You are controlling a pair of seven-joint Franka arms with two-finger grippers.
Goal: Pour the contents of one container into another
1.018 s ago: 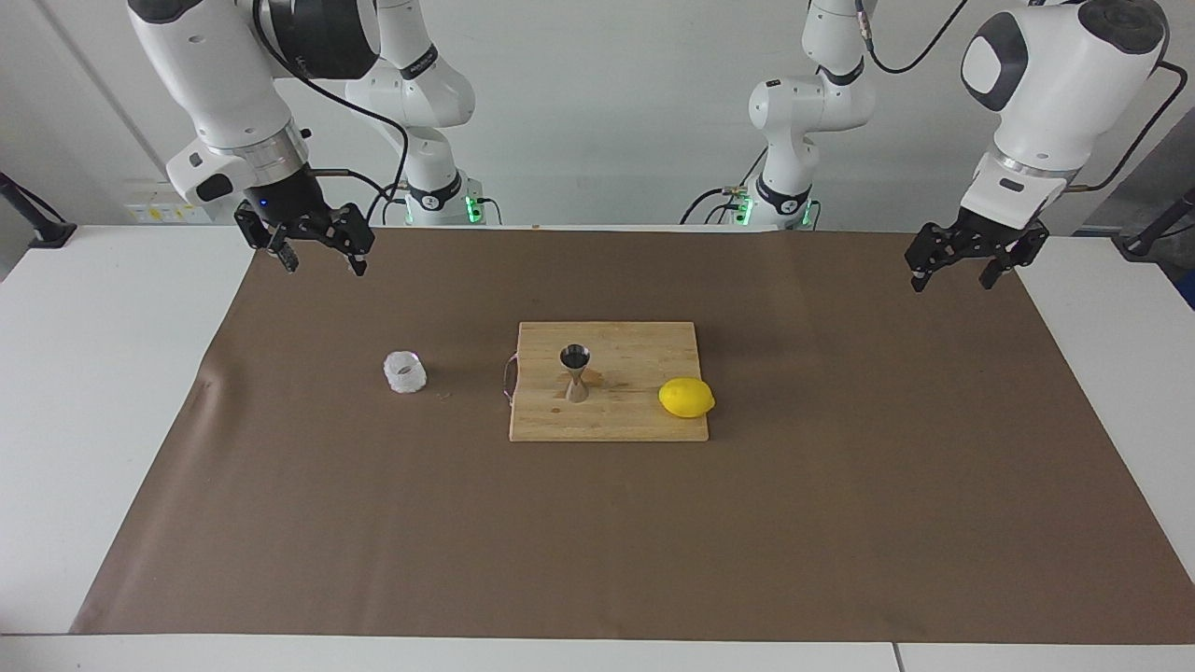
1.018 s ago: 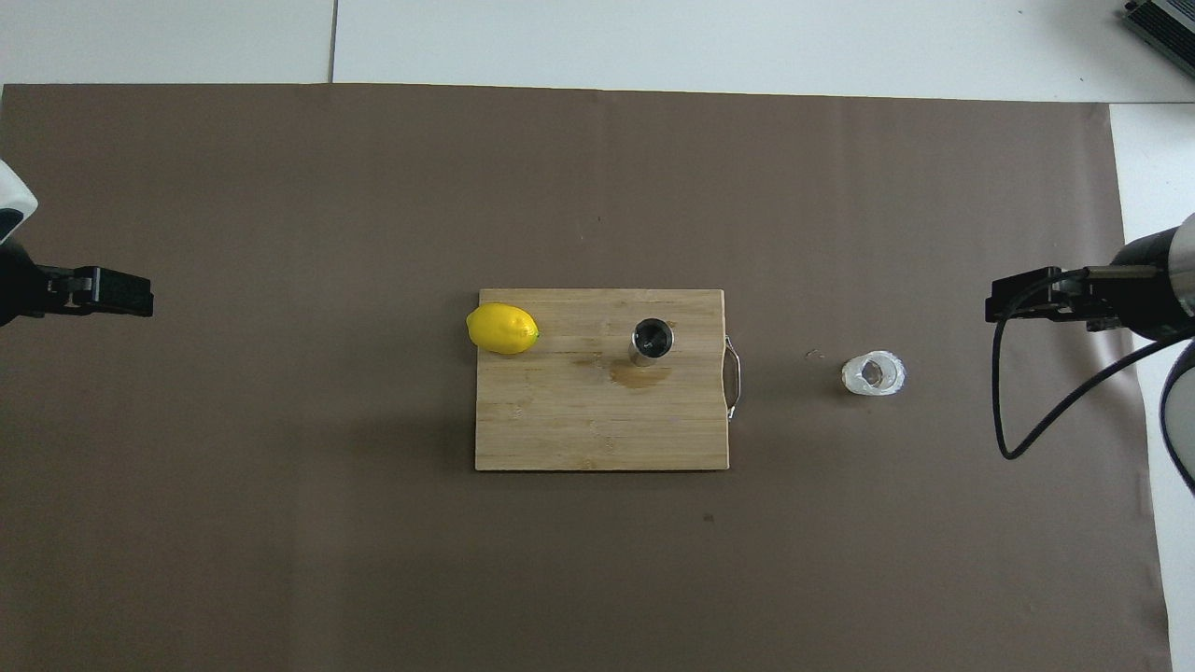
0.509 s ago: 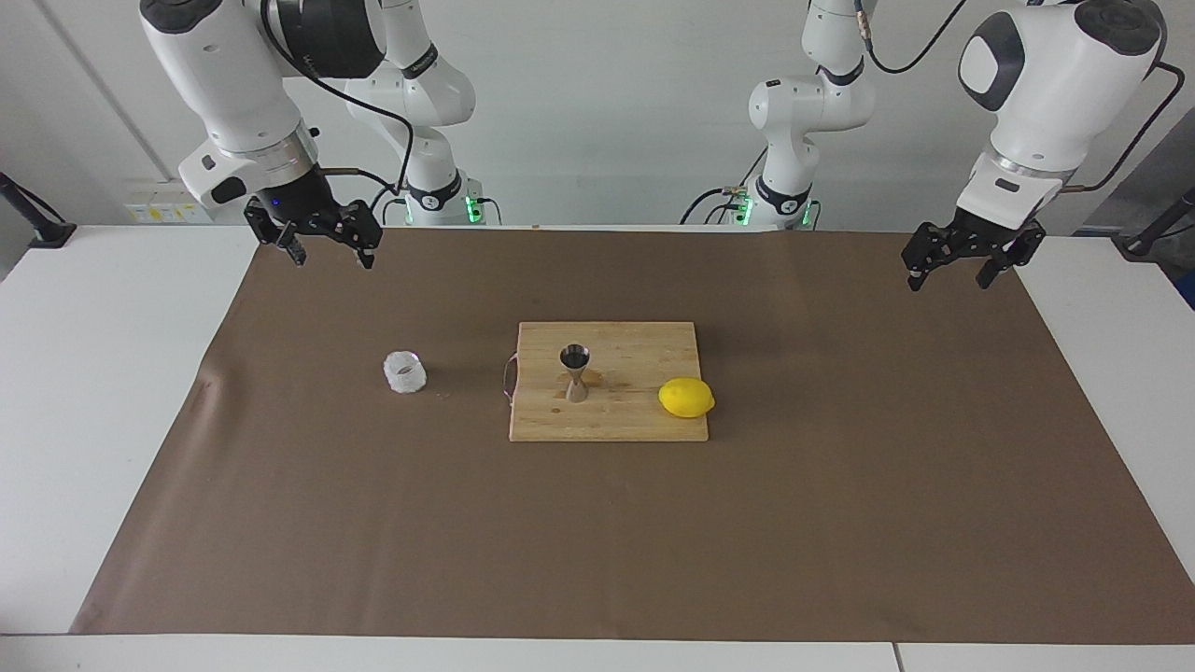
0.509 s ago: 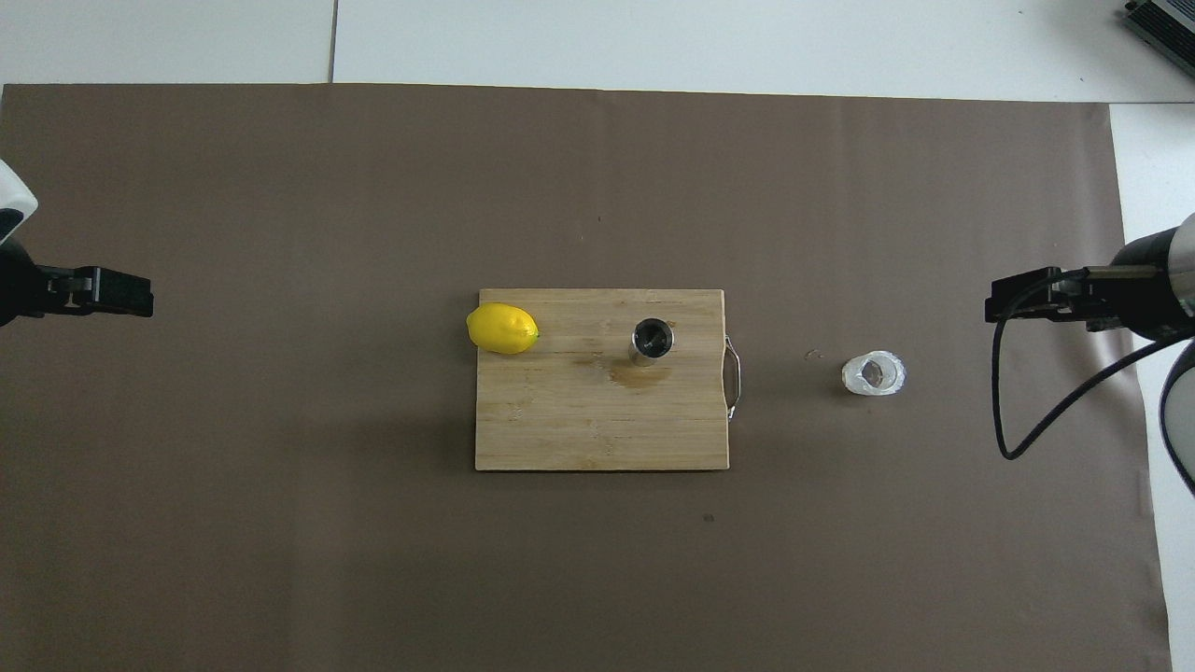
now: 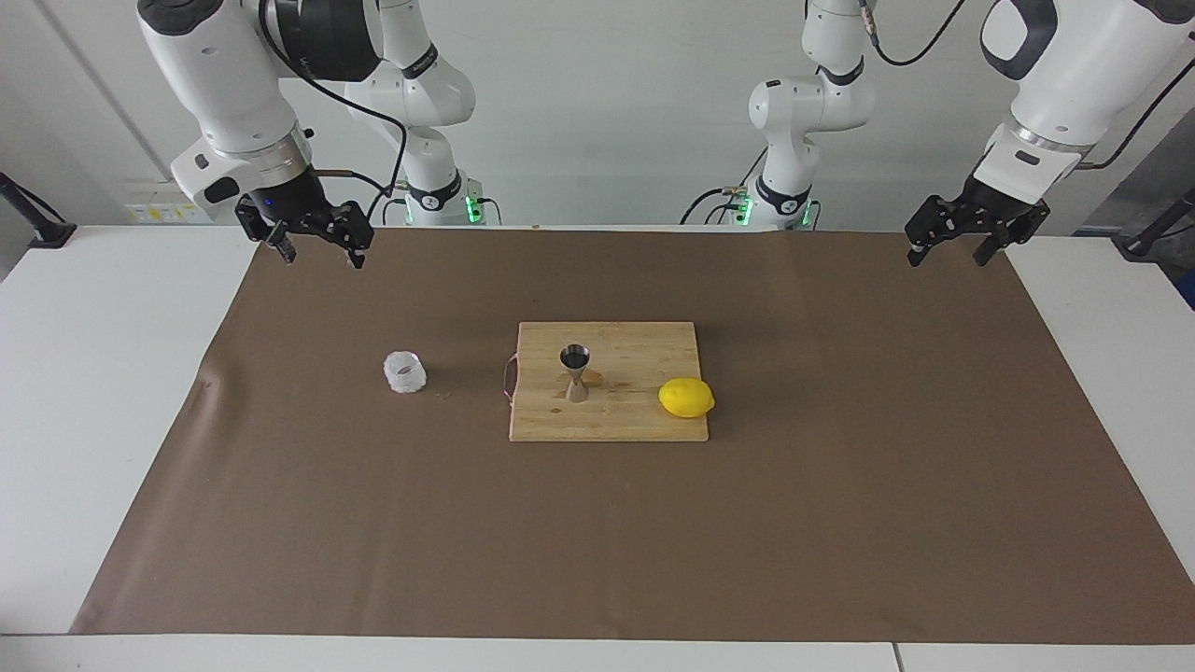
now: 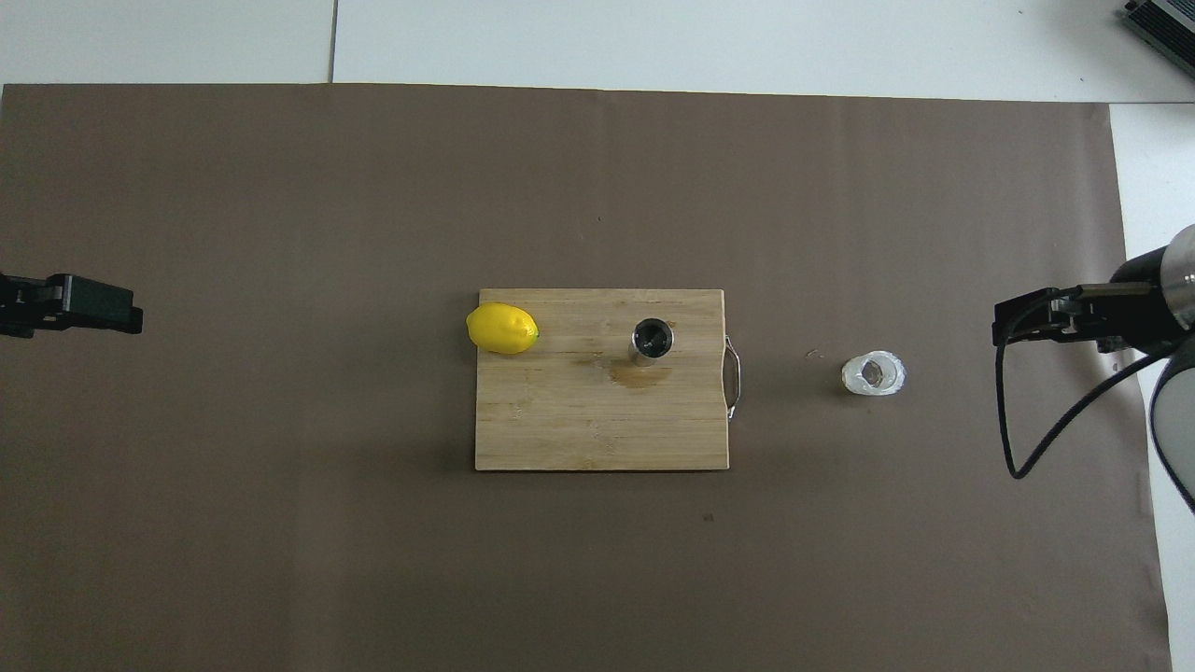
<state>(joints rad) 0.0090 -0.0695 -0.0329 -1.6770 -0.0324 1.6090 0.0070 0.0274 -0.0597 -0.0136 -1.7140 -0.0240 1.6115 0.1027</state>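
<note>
Steel jigger [image 5: 574,372] stands upright on the board [image 5: 644,425], near its handle end, w/ a damp-looking stain on the wood just beside its foot. The cup [image 5: 404,371] sits upright on the brown paper [image 5: 840,523], off the board toward the right arm's end of the surface. Lemon [image 5: 686,398] lies at the board's edge toward the left arm's end, clear of the jigger.

I read the layout as deliberate: jigger on the board so any spill lands on wood, cup within the right arm's reach so that arm would do the pour. Can't see what's in the cup or jigger from here.

Right pincer [image 5: 311,241] hangs up in the air over the paper's edge at its own end, fingers apart, holding nothing. Left pincer [image 5: 971,233] likewise over the edge at its end, fingers spread, empty; that arm waits. Both well apart from the task things, so nothing is in hand.

Vs a sec ago: right pincer has pulled back a bit toward its base; left pincer has lifted, arm drawn up and outward. In the overhead view the left one has slid toward the frame edge. Cup, jigger, lemon, board haven't moved.
</note>
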